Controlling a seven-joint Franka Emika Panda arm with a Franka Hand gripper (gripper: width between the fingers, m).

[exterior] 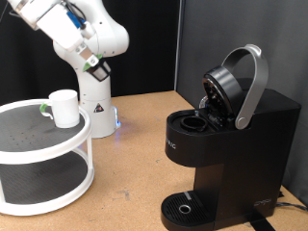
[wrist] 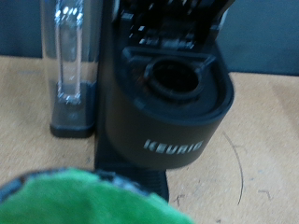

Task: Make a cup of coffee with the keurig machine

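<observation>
The keurig machine [exterior: 231,144] stands at the exterior view's right with its silver-grey lid handle [exterior: 252,82] raised and the lid open. Its pod chamber [exterior: 192,123] is open; in the wrist view the chamber [wrist: 177,79] looks empty. The wrist view faces the keurig machine [wrist: 173,140] head on from a short distance. A blurred green thing with a dark rim [wrist: 84,201] fills the near edge of the wrist view, very close to the camera. The cup [exterior: 64,108] stands on the upper tier of a white round stand [exterior: 48,144]. The gripper's fingers show in the exterior view.
The white robot arm [exterior: 82,38] rises at the exterior view's top left, behind the stand. The machine's clear water tank [wrist: 73,65] sits beside the brewer. The round drip tray [exterior: 183,207] is bare. A cable [exterior: 289,204] runs off at the right.
</observation>
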